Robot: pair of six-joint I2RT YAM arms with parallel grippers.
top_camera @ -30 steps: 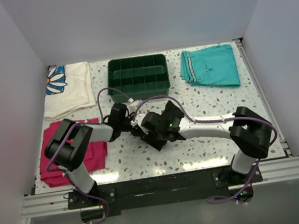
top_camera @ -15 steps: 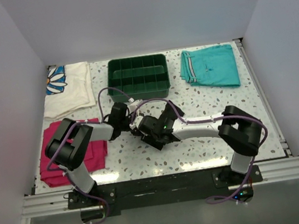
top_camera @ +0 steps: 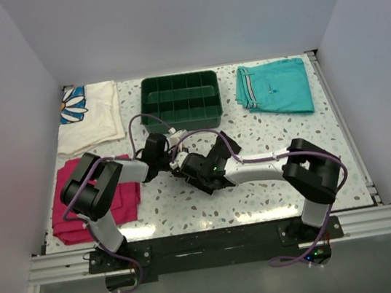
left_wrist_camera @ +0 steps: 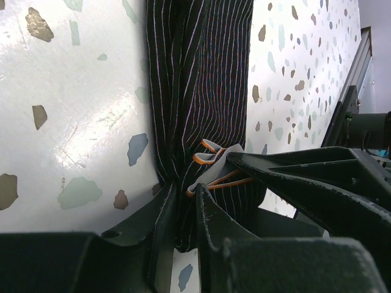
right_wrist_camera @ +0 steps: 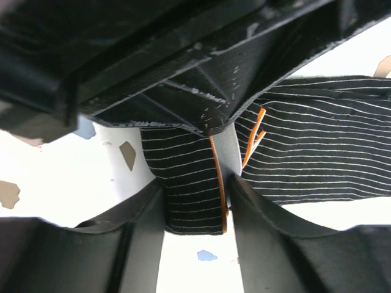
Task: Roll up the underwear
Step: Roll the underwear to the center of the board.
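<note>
**Item:** the underwear (left_wrist_camera: pixel 201 91). Black, finely striped and gathered into a narrow band, with orange hem edges (left_wrist_camera: pixel 211 160) showing at the gripped end.

**Location:** it lies on the speckled tabletop (left_wrist_camera: pixel 73 122), near the middle. In the top view both wrists mostly hide it.

**Long axis:**
- In the left wrist view it runs from 6 o'clock at the fingers straight out to 12 o'clock and off the top of the picture.
- In the right wrist view the band leaves toward 3 o'clock.

**Holder one:** the left end effector (left_wrist_camera: pixel 183 210) is clenched on the near end of the band, with fabric pinched between both fingers. The free length lies dead ahead of it.

**Holder two:** the right end effector (right_wrist_camera: pixel 195 207) has a finger on either side of a fold, crosswise to the band, with the orange hem between them.
- A sliver of gap shows at one finger, so I cannot tell whether it presses the cloth.
- In the left wrist view it enters from 4 o'clock, just beside the left fingers.

**Nearness:** both sit at the same end of the band, so neither is nearer.

**Judgement:** a roll would have to travel from this shared end toward the free end.

**Surroundings, top view, from the meeting point:**
- green tray (top_camera: pixel 180 101) at 12 o'clock, near
- teal shorts (top_camera: pixel 275 89) at 2 o'clock, well apart
- magenta cloth (top_camera: pixel 128 201) at 8 o'clock
</note>
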